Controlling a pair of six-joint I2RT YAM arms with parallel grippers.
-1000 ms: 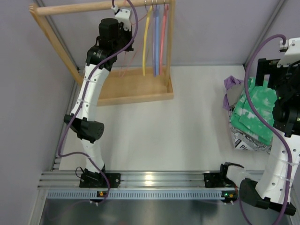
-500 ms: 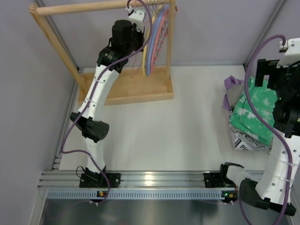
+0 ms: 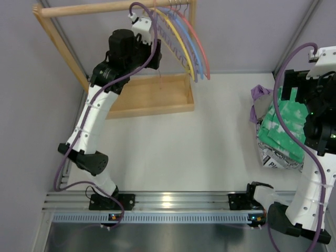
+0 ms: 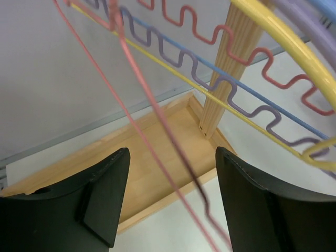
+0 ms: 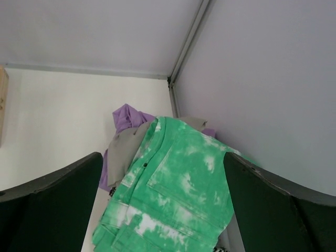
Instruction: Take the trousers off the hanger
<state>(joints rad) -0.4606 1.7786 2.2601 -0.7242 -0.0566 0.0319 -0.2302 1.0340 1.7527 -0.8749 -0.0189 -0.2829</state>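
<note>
A white bench carries a wooden rack at far left and a clothes pile at far right. The green speckled trousers lie on that pile, off the hanger, below the right gripper, which is spread wide and empty. At the rail, the left gripper is spread either side of the thin pink hanger, not pinching it. The removal looks done. Next, the left arm should back away without snagging the coloured hangers.
</note>
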